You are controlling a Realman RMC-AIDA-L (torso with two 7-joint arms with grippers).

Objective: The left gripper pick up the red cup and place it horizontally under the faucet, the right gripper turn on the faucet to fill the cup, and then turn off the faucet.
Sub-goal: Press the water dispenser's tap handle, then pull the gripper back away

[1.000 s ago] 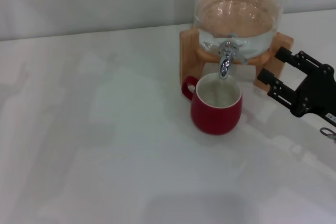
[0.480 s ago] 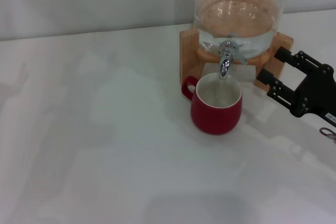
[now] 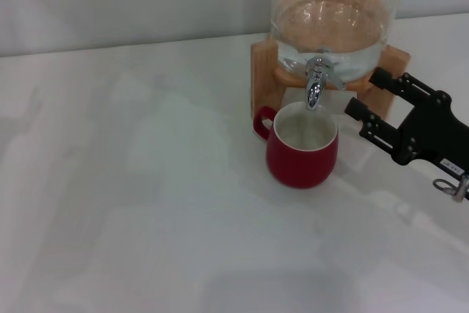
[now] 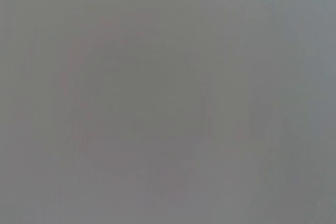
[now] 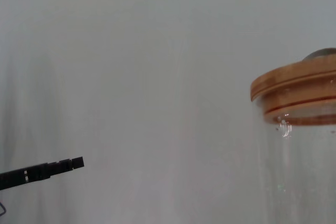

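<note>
Under faucet point(image 3: 315, 86): upright red cup point(image 3: 302, 146)

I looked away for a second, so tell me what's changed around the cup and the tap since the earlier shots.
The right gripper, open, has moved in toward the faucet from the robot's right, not touching it yet. The red cup stays upright under the spout, and the glass jar on its wooden stand hasn't shifted. The left gripper is out of view.
</note>
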